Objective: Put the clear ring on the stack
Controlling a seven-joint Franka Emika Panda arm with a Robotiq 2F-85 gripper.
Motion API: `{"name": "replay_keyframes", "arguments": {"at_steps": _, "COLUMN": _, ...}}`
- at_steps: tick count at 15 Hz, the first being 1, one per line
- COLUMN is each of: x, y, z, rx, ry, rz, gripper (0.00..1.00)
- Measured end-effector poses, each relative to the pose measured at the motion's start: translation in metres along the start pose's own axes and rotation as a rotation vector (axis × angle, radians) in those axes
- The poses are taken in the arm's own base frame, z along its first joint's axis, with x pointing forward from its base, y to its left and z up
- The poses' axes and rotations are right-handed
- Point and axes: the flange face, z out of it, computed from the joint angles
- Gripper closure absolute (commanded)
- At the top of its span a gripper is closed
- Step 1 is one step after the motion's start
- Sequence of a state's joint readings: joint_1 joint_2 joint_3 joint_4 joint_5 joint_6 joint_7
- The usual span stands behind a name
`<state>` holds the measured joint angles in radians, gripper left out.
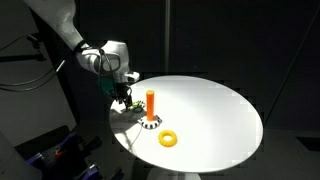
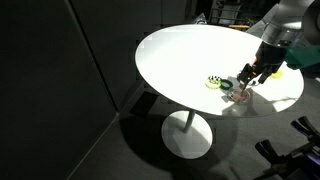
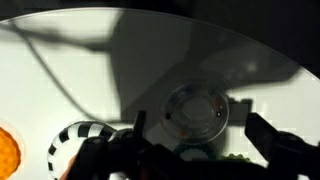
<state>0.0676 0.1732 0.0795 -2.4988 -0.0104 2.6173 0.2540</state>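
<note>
The clear ring (image 3: 197, 112) lies flat on the white table, faint and glassy, between my two dark fingers in the wrist view. My gripper (image 3: 200, 135) is open and still above it. The stack (image 1: 150, 104) is an upright orange peg on a dark-and-white base, a short way to the right of my gripper (image 1: 122, 97) in an exterior view. From the opposite side my gripper (image 2: 245, 90) hangs low over the table near its edge.
The round white table (image 1: 215, 105) ends close behind the gripper. A flat yellow-orange ring (image 1: 168, 139) lies in front of the stack. A striped dark-and-white rim (image 3: 78, 138) and an orange patch (image 3: 6, 150) show at the wrist view's lower left. A small striped, yellow-green thing (image 2: 215, 82) lies beside the gripper.
</note>
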Motion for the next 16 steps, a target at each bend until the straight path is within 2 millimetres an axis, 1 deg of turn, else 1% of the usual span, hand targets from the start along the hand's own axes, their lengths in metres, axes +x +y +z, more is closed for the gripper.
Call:
{"name": "replay_keyframes", "arguments": {"at_steps": 4, "x": 0.003, "y": 0.002, "z": 0.016, "rx": 0.006, "ry": 0.020, "rz": 0.005, "gripper": 0.00}}
{"name": "replay_keyframes", "arguments": {"at_steps": 8, "x": 0.004, "y": -0.001, "z": 0.029, "rx": 0.013, "ry": 0.038, "rz": 0.001, "gripper": 0.00}}
{"name": "replay_keyframes", "arguments": {"at_steps": 16, "x": 0.006, "y": -0.006, "z": 0.045, "rx": 0.028, "ry": 0.088, "rz": -0.010, "gripper": 0.00}}
